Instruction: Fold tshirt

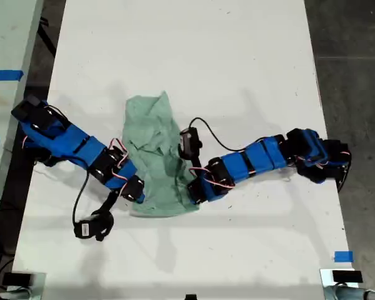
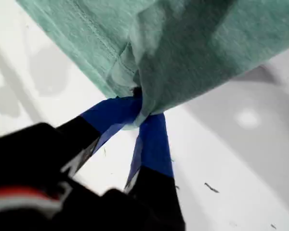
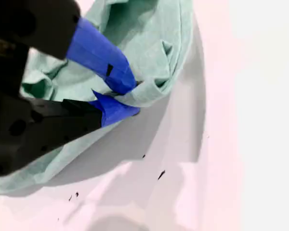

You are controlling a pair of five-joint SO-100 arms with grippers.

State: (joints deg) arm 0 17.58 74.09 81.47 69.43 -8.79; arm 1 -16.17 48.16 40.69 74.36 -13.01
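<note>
The pale mint-green tshirt (image 1: 153,156) lies bunched into a narrow strip mid-table. In the first wrist view, my first gripper (image 2: 139,108) is shut on a hemmed edge of the tshirt (image 2: 207,48), which is lifted off the table. In the second wrist view, my second gripper (image 3: 127,96) pinches a rumpled fold of the tshirt (image 3: 149,38). In the exterior view, one arm's gripper (image 1: 137,194) holds the shirt's near corner on that view's left. The other arm's gripper (image 1: 192,192) holds the near corner on that view's right. The wrist views do not settle which arm is which.
The white table (image 1: 237,62) stretches beyond the shirt. Blue tape (image 1: 343,256) marks its near corner on the exterior view's right. A dark floor (image 1: 356,75) borders that side. More blue tape (image 1: 3,75) sits on a pale surface at the exterior view's left.
</note>
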